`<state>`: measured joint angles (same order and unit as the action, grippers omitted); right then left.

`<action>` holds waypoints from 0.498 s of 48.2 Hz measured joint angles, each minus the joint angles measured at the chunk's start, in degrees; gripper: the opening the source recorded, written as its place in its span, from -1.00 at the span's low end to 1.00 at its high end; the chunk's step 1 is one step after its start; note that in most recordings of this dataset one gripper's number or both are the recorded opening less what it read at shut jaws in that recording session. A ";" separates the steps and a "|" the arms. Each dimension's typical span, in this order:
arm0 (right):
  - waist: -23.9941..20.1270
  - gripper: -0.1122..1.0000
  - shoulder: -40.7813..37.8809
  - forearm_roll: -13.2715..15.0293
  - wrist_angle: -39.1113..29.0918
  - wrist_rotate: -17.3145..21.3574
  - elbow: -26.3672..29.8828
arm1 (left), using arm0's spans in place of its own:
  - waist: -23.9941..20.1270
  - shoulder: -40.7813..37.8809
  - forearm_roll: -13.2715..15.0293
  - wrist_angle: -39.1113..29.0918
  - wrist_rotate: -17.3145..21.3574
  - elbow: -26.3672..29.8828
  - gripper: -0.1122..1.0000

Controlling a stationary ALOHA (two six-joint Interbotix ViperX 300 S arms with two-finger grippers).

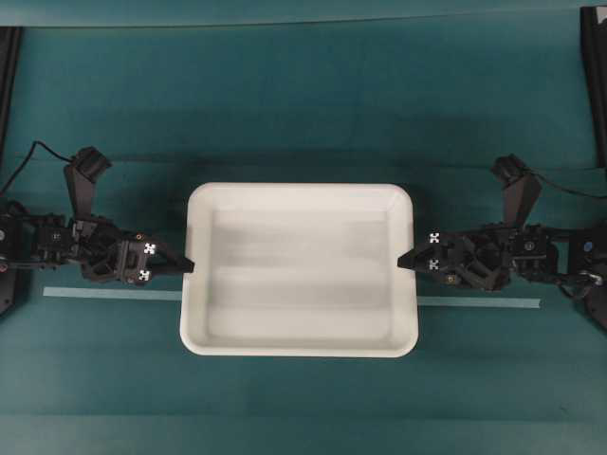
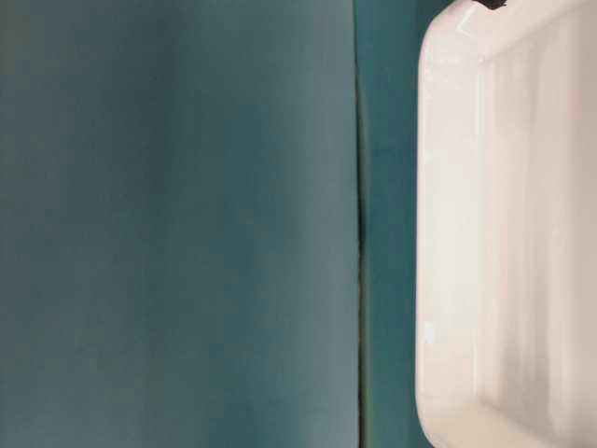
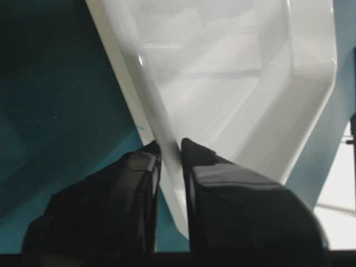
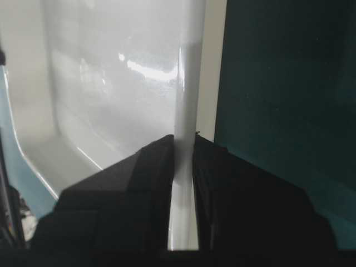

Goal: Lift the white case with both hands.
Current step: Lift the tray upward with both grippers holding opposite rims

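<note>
Both grips set: left gripper (image 1: 187,266) pinches the white case (image 1: 300,270) rim at 9 o'clock, right gripper (image 1: 402,259) pinches it at 3 o'clock. Case sits mid-table on the teal cloth (image 1: 303,104). Lift remains. Can't tell if the bottom is off the cloth; table-level view crops most of the case.

One case (image 1: 300,270), white and shallow. Two arms, one at each short side, so two grippers: the left gripper (image 1: 188,266) and the right gripper (image 1: 402,261). Each gripper has two fingers, four in all. Four small square markers show from overhead, two on each gripper. One pale tape strip (image 1: 114,294) on one teal cloth (image 1: 303,104)
</note>
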<state>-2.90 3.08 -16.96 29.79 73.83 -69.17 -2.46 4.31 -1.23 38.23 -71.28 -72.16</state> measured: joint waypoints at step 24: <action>0.26 -0.61 1.41 -0.09 -3.16 1.14 0.79 | -0.09 0.18 0.00 -1.32 0.00 1.58 -0.64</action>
<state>-2.64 4.48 -17.05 26.63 74.97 -68.38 -2.55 4.48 -1.23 36.91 -71.28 -70.58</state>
